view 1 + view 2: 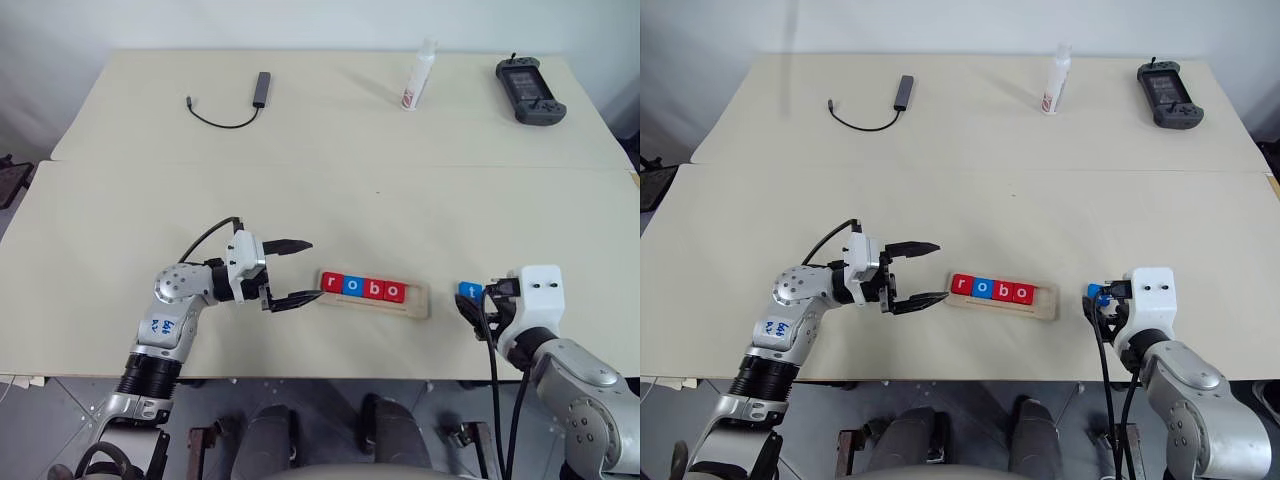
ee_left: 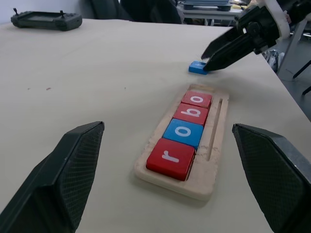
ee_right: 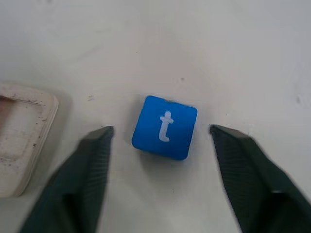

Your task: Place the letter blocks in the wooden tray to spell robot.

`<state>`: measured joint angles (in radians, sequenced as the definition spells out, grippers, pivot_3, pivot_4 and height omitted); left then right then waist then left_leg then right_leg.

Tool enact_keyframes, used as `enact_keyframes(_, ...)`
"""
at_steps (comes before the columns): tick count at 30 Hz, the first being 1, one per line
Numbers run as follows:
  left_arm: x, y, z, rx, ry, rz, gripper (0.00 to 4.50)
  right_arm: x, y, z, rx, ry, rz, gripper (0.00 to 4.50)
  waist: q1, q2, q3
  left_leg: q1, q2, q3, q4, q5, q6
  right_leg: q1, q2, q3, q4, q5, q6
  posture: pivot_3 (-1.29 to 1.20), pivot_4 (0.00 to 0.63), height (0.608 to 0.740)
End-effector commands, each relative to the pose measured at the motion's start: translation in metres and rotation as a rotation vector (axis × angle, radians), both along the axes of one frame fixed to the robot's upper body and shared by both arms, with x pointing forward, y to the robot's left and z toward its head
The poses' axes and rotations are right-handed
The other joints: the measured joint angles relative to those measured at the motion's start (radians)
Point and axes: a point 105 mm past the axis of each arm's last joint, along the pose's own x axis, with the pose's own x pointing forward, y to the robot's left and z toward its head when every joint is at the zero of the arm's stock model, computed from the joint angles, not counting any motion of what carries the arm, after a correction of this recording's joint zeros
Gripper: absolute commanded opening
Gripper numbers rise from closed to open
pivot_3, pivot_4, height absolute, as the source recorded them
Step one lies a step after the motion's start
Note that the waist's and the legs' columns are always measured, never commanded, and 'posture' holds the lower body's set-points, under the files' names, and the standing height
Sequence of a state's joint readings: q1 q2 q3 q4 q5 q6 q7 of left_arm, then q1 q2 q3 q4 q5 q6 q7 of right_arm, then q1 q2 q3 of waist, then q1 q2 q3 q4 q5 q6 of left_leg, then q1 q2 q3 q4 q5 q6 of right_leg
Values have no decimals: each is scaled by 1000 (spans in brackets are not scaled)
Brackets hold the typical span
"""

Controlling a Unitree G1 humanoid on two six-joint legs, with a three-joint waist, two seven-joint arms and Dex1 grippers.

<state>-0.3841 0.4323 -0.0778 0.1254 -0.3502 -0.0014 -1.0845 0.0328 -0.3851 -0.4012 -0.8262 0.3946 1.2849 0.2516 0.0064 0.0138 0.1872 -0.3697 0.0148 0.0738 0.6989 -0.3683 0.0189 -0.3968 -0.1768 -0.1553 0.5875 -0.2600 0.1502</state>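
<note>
Table [image 1: 330, 190] – beige, seamed – bears wooden tray [image 1: 418, 302]; both end effectors [image 1: 298, 271] [image 3: 160, 141] gape wide, empty.

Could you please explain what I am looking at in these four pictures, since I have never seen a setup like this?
This is a two-armed humanoid robot at a table. Two pictures look down from cameras in its head; the other two come from a camera on each wrist, looking along that arm's two black fingers.

On the table lies a wooden tray holding four letter blocks that spell "robo". The last block, a blue t, lies on the table beside the tray.

The left gripper is open and empty next to the tray's end. The right gripper is open with a finger on either side of the t, not gripping it.

Further back lie a cable with an adapter, a small bottle and a handheld controller.
</note>
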Motion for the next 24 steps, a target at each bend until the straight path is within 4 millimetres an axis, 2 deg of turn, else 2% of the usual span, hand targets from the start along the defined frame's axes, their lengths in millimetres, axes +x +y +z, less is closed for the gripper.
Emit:
enact_keyframes(1, -4, 2, 6, -5, -34, -6, 4500, -7, 4, 14, -42, 12, 220, 4479, 1, 0, 0, 0, 0, 0, 0, 0, 0, 0, 0, 0, 0, 0, 0, 0, 150, 740)
enact_keyframes(4, -6, 4, 5, -5, -33, -2, 4500, -6, -3, 24, -180, 7, 448, 4479, 3, -1, 0, 0, 0, -1, 0, 0, 1, 1, 0, 0, -1, 0, 0, 0, 150, 740)
enact_keyframes(7, -9, 4, 5, -7, -33, 0, 4500, -2, -12, 24, -285, 17, 639, 4479, 3, -2, 1, 1, 0, 0, -1, 0, 1, 1, 0, 0, -2, 0, 0, 0, 150, 740)
enact_keyframes(12, -14, 4, 6, -3, -39, -12, 4500, 31, -34, 16, -349, 50, 731, 4479, -7, -4, 1, 2, 0, 0, 1, 0, 1, 3, 0, 0, -1, 0, 0, 0, 150, 740)
enact_keyframes(16, -18, 5, 7, 10, -41, -29, 4500, 45, -39, 8, -351, 97, 788, 4479, -5, -4, 1, 1, 0, -1, 1, 0, 0, 2, 0, -2, -1, 0, 0, 0, 150, 740)
enact_keyframes(18, -19, 6, 8, 17, -44, -32, 4500, 48, -45, -1, -354, 184, 804, 4479, -4, -4, 1, 1, 0, -1, 1, 0, 0, 3, 0, -2, -1, 0, 0, 0, 150, 740)
enact_keyframes(20, -20, 7, 8, 22, -47, -31, 4500, 49, -49, -6, -365, 227, 824, 3850, -4, -4, 1, 1, 0, -1, 1, 0, 1, 3, -1, -2, -2, 0, 1, 0, 150, 740)
enact_keyframes(24, -20, 9, 8, 24, -48, -16, 4500, 54, -35, 4, -319, 182, 862, 2540, -1, -4, 1, 1, 0, -2, 2, 0, 0, 4, -1, -3, -2, 0, 0, 0, 150, 740)
